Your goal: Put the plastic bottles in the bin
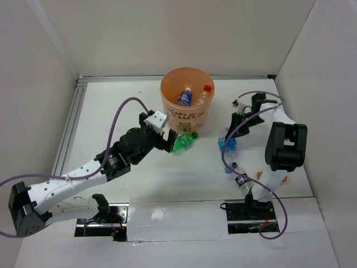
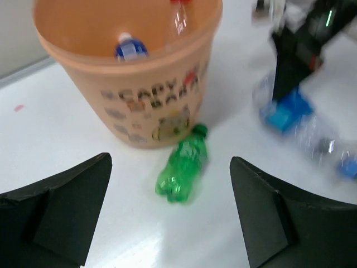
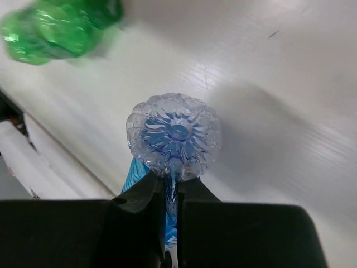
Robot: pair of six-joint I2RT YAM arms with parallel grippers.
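The left pincer (image 2: 170,215) stands wide apart and holds nothing. Just ahead of it, in line with the gap between its fingers (image 2: 56,206), the green bottle (image 2: 181,167) lies on its side on the white table (image 2: 83,128). The bottle's cap end is right at the foot of the bin (image 2: 145,95). Inside the bin are a blue-labelled bottle (image 2: 131,47) and a red-capped bottle (image 2: 179,11).

Over on the right, the right pincer (image 3: 172,184) is closed tight, with a strip of blue label squeezed between its fingers. It is clamped on the clear bottle (image 3: 174,137), whose ribbed base faces the wrist camera. From above, that pincer (image 1: 227,139) is down at the table, right of the bin and apart from it. Nearer the right arm's base, a black-labelled bottle (image 1: 241,178) lies on the table.
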